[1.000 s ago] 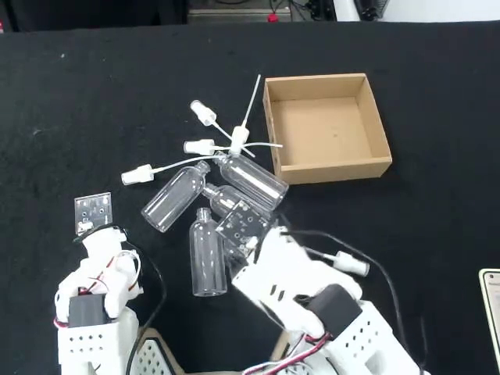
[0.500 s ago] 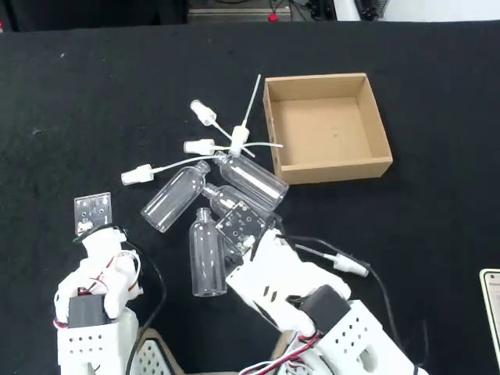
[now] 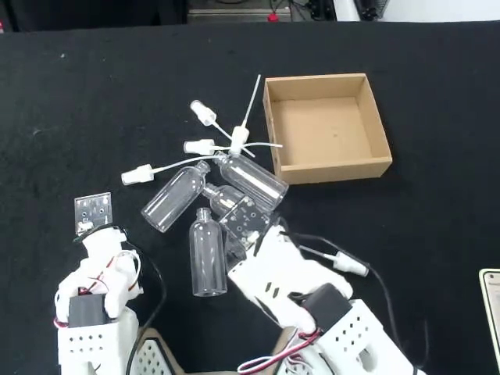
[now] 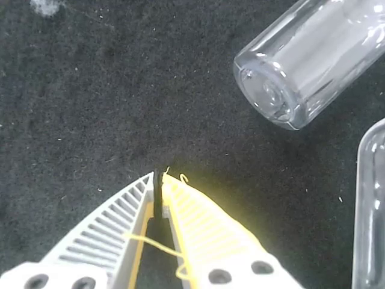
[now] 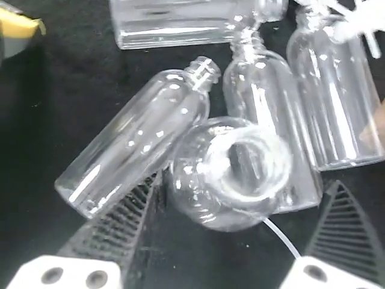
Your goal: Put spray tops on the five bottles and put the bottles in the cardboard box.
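from the high view i am looking down on a black table (image 3: 437,94), where the cardboard box (image 3: 332,169) is sitting open-topped on the right half. just left of it, clear bottles (image 3: 176,197) are lying on their sides in a loose cluster, touching or overlapping one another. white spray tops (image 3: 203,113) are lying at the far edge of that cluster, their thin tubes crossing, and one more spray top (image 3: 351,266) is lying apart beside the right arm (image 3: 289,281). the right arm is leaning over the near end of the cluster, while the left arm (image 3: 98,285) is sitting at the lower left, near the closest bottle. in the left wrist view, the left gripper (image 4: 159,180) is pointing down at bare table with its fingers pressed together and gripping nothing; a bottle's round base (image 4: 271,96) is lying near it. in the right wrist view, the right gripper (image 5: 243,183) is spreading its fingers wide on either side of one bottle (image 5: 231,171), seen end-on, without clamping it. four other bottles are lying just behind it.
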`<state>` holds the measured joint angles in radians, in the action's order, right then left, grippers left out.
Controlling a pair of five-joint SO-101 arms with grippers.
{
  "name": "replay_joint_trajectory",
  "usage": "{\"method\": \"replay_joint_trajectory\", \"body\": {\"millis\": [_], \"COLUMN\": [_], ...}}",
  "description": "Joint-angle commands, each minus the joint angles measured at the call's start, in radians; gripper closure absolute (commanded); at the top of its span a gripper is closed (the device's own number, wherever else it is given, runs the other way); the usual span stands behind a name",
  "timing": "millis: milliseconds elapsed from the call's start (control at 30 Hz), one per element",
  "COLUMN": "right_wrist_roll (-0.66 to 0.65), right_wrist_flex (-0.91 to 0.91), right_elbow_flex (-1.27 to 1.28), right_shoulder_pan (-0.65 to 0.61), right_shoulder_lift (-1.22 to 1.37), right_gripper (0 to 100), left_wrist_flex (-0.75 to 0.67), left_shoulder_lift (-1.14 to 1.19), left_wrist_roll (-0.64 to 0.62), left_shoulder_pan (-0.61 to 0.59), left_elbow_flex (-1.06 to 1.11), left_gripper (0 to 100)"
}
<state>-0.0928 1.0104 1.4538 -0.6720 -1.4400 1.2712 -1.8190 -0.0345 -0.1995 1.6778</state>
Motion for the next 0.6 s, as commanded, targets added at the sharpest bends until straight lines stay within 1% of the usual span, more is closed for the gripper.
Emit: {"method": "replay_joint_trajectory", "body": {"millis": [0,233,433,567], "right_wrist_roll": [0.003,0.003,0.009,0.005], "right_wrist_flex": [-0.02,-0.02,-0.018,-0.015], "right_elbow_flex": [-0.053,-0.054,-0.099,-0.16], "right_shoulder_pan": [0.031,0.029,0.031,0.037], "right_shoulder_lift": [-0.012,-0.012,-0.012,-0.012], "right_gripper": [62.8,63.8,80.1,85.7], "left_wrist_flex": [0.006,0.006,0.006,0.006], "left_shoulder_lift": [-0.008,-0.008,-0.008,-0.008], "left_wrist_roll": [0.0,0.0,0.0,0.0], "left_shoulder_pan": [-0.007,-0.007,-0.007,-0.007], "left_elbow_flex": [0.021,0.021,0.021,0.021], "left_gripper": [97,97,97,97]}}
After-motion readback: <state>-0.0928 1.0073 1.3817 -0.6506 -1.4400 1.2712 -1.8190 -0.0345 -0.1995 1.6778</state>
